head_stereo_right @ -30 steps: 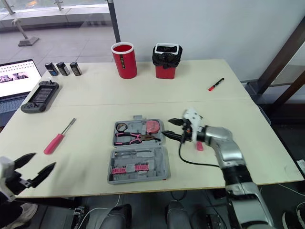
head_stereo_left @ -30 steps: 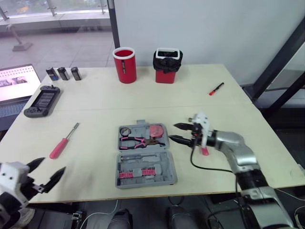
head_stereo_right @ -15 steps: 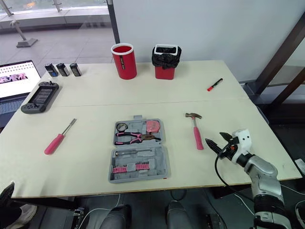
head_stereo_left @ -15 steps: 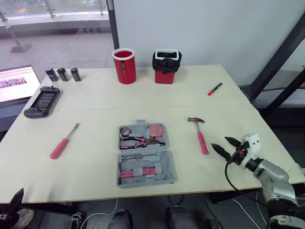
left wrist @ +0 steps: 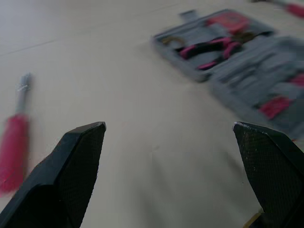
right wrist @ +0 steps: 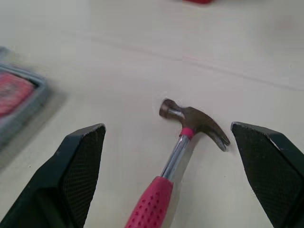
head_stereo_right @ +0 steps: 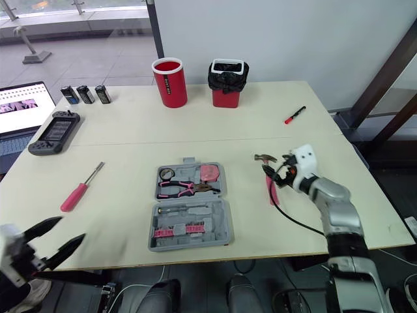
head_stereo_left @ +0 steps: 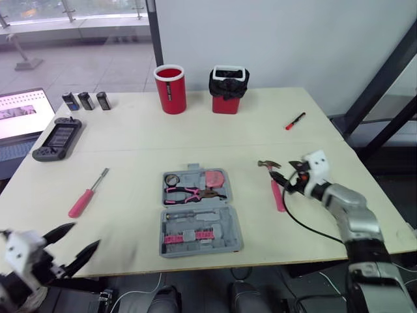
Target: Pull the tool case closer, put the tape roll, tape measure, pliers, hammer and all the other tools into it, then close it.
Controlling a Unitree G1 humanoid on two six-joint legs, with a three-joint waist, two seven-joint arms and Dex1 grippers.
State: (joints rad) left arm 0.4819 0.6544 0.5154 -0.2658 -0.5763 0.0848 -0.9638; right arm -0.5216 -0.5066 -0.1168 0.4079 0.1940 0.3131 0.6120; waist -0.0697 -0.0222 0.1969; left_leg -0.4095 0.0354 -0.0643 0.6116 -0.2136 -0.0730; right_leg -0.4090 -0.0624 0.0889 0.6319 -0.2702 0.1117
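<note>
Spanning both head views, a pale cream bench is seen, made of two panels joined at a seam that runs across it from side to side. Behind it a white wall is seen, with a window to the left giving onto a paved area outside, and dark slanted beams to the right.

Along the far side of the bench a red cup, a red bin with a black liner and a red marker are placed. At the far left three small batteries, a dark handheld console and part of a laptop are found.

The grey tool case lies opened flat near the middle, close to the near edge. Pink-handled pliers and a pink tape measure are held in its far half. A red-handled screwdriver lies well to the left of the case. The hammer lies just right of it on the bare surface, head towards the far side.

The right hand is held released just beside the hammer, its fingers spread wide to either side of the head, with nothing grasped. The left hand is held released too, low over the near left corner, apart from the screwdriver.
</note>
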